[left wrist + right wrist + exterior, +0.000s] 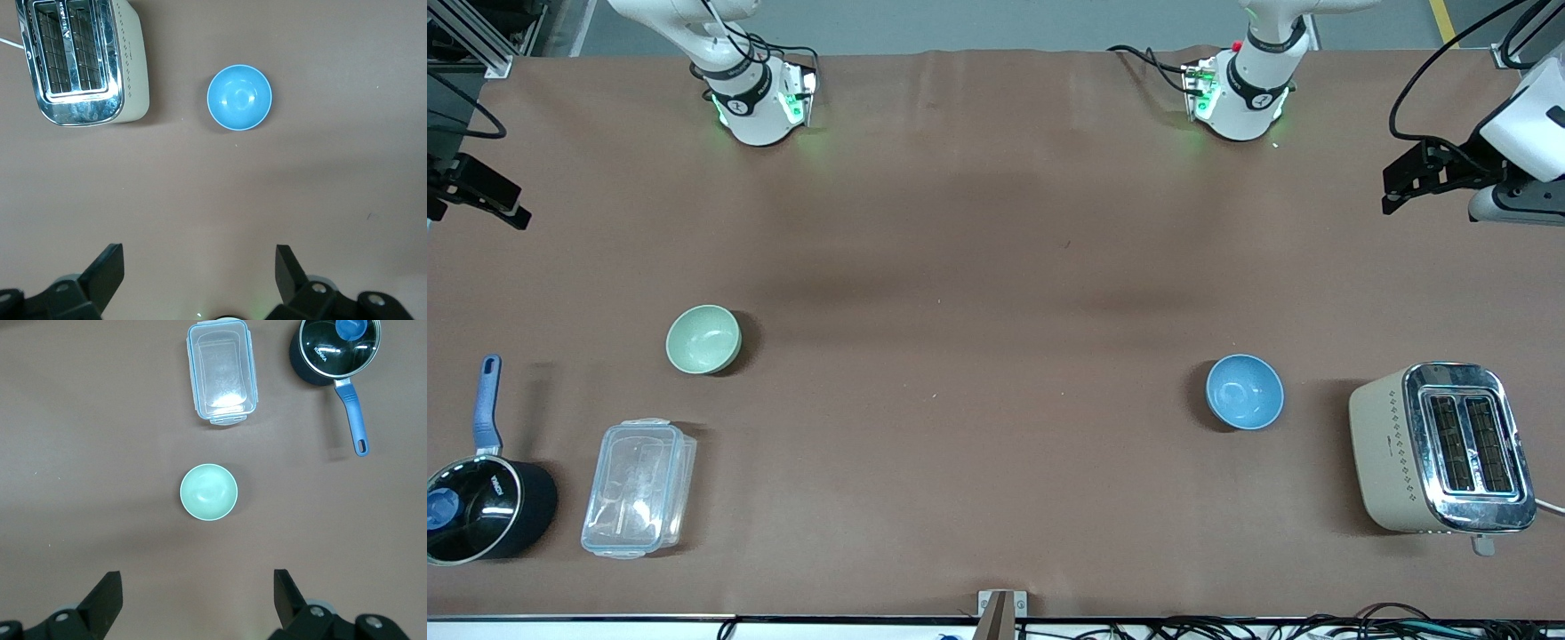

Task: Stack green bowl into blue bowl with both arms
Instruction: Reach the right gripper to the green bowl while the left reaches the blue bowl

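Front view: green bowl (703, 339) sits upright on the brown bench (978, 356), left of centre in the frame, toward the right arm's end. Blue bowl (1245, 391) also upright, right of centre and a bit lower in the frame, toward the left arm's end. The two bowls are well apart, nothing in either.

Lower left of the frame: black saucepan (482, 502) with glass lid and blue handle, and just beside it a clear plastic lidded container (639, 488), both nearer the camera than the green bowl. Lower right: cream and chrome two-slot toaster (1443, 447), beside the blue bowl.

Left gripper (1403, 182) hangs at the right edge of the frame, up off the bench; in the left wrist view its fingers (100, 273) are spread wide, holding nothing, blue bowl (239, 97) and toaster (83, 60) below. Right gripper (489, 196) hangs at the left edge; fingers (101, 599) also spread wide and empty, green bowl (209, 492) centred below it.
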You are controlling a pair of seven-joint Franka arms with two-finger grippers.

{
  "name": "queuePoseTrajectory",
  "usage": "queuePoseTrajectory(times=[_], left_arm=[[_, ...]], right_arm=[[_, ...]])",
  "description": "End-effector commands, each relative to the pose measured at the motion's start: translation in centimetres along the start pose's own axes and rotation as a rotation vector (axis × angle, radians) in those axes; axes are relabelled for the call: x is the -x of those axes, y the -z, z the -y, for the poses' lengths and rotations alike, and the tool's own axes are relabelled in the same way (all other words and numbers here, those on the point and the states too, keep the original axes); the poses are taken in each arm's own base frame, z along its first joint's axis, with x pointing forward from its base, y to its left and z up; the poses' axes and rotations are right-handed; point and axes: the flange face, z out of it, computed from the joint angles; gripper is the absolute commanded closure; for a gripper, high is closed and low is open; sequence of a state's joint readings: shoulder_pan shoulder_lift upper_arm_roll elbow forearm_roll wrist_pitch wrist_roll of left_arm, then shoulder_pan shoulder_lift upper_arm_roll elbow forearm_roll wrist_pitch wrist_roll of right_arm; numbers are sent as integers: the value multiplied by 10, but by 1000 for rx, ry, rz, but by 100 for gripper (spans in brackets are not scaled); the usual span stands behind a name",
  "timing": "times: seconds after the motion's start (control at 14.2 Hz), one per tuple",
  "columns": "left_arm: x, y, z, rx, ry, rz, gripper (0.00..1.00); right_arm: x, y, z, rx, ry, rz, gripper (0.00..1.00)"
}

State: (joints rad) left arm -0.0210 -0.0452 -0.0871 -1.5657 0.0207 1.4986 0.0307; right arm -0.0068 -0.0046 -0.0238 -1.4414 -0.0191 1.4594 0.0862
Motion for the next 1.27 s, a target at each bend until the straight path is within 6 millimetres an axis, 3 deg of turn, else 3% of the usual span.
queuePoseTrajectory(times=[0.0, 0.14, 0.21, 0.42, 0.63, 0.84, 1.2], left_arm=[[-1, 2, 3, 19, 18, 5, 0], [-2, 4, 8, 9, 25, 3, 0], [-8, -5, 9, 10, 23, 18, 0], [-46, -52, 33, 19, 45, 15, 0], [-81, -119, 40, 26, 47, 40, 0], [-99, -187, 44, 31, 52, 54, 0], [-113, -284, 44, 10, 38, 20, 0]], right_arm=[[0, 3, 0, -8, 1, 5, 0], [0, 3, -1, -8, 0, 5, 0], [0, 3, 0, -8, 1, 5, 0], [0, 1, 0, -9, 1, 8, 0], [-1, -16, -3, -6, 29, 54, 0], [-11, -75, -6, -5, 40, 85, 0], [-21, -221, -9, -3, 62, -23, 0]])
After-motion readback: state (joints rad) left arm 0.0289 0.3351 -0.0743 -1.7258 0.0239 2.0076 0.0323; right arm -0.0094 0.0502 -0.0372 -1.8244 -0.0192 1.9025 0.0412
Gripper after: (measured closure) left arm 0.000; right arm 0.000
